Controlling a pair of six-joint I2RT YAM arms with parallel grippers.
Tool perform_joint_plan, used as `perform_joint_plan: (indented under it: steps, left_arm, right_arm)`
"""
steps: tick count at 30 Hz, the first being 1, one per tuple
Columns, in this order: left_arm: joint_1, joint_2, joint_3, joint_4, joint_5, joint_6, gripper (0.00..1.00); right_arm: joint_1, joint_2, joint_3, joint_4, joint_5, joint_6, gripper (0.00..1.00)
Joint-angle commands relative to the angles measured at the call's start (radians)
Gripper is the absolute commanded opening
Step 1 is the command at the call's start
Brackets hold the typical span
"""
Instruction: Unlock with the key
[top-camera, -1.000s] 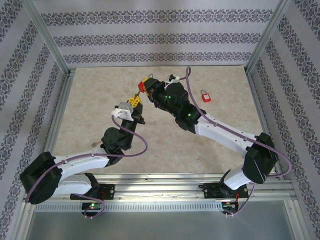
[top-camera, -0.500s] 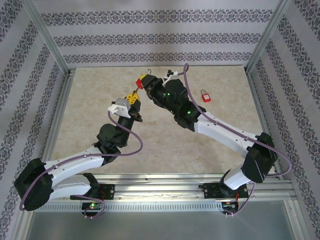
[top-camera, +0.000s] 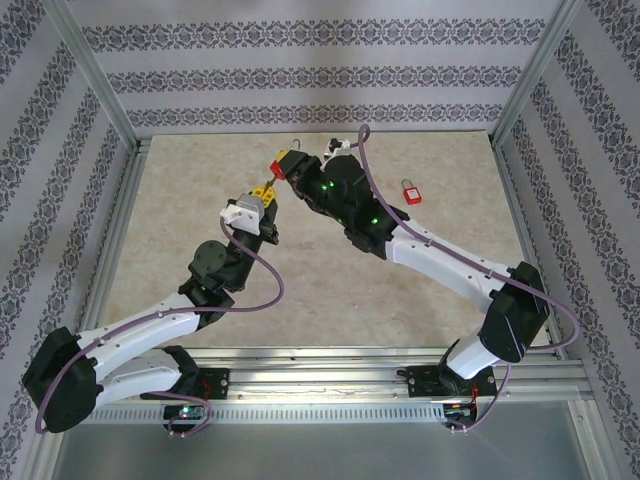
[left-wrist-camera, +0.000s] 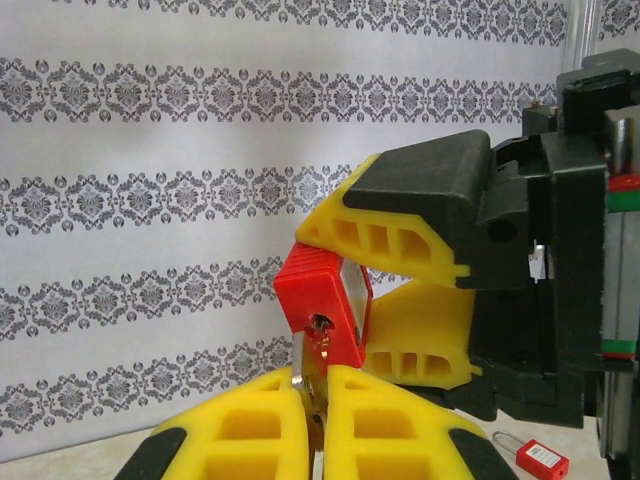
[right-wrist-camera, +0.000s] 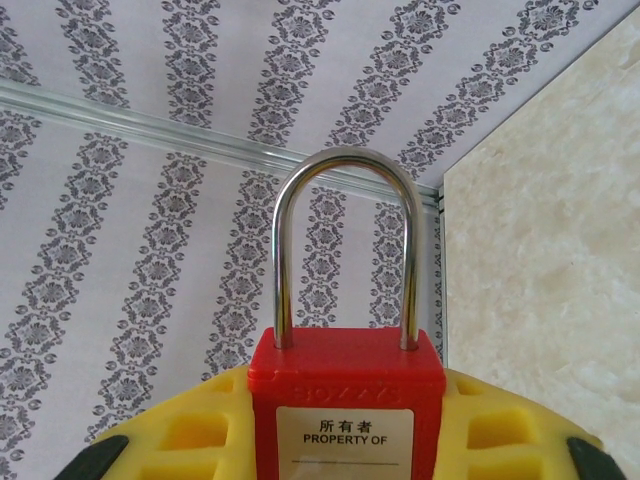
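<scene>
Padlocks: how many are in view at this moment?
2. The held padlock is clamped in the right gripper, raised off the table. The spare padlock lies on the table, further right. None seems hidden.

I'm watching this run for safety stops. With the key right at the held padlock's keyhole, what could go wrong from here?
1. The key is pinched by the left end effector at the keyhole of the held padlock; a slight misalignment could jam or bend it.
2. The right end effector grips that padlock only by its body in mid-air, so turning torque may twist it loose.
3. Both end effectors sit very close; they could collide.
</scene>
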Motion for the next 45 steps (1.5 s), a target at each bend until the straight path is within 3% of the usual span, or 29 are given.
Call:
perform_joint_plan:
  steps: [1,7,13,20,27,36,45]
  left_arm:
    - [0.045,-0.018,0.036,0.022,0.138,-0.022,0.00]
    - [0.055,0.028,0.049,0.082,0.240,-0.196,0.00]
    - [0.055,0.080,0.040,0.207,0.239,-0.331,0.00]
    - [0.026,0.116,0.093,0.199,0.240,-0.285,0.00]
    - [0.027,0.134,0.070,0.297,0.242,-0.321,0.00]
    - [0.078,0.079,0.086,0.237,0.340,-0.266,0.00]
    - [0.097,0.047,0.084,0.171,0.317,-0.242,0.00]
  right_arm:
    - [0.074,0.028,0.012,-0.064,-0.211,-0.020,0.00]
    - [0.082,0.040,0.020,-0.046,-0.224,-0.013,0.00]
    - [0.085,0.022,0.006,-0.055,-0.208,-0.018,0.00]
    - [0.093,0.036,0.007,-0.044,-0.215,-0.014,0.00]
    - [0.096,0.037,-0.005,-0.023,-0.235,-0.011,0.00]
    - [0.044,0.033,0.023,-0.005,-0.424,0.057,0.00]
    - [0.040,0.024,0.009,-0.007,-0.488,0.105,0.00]
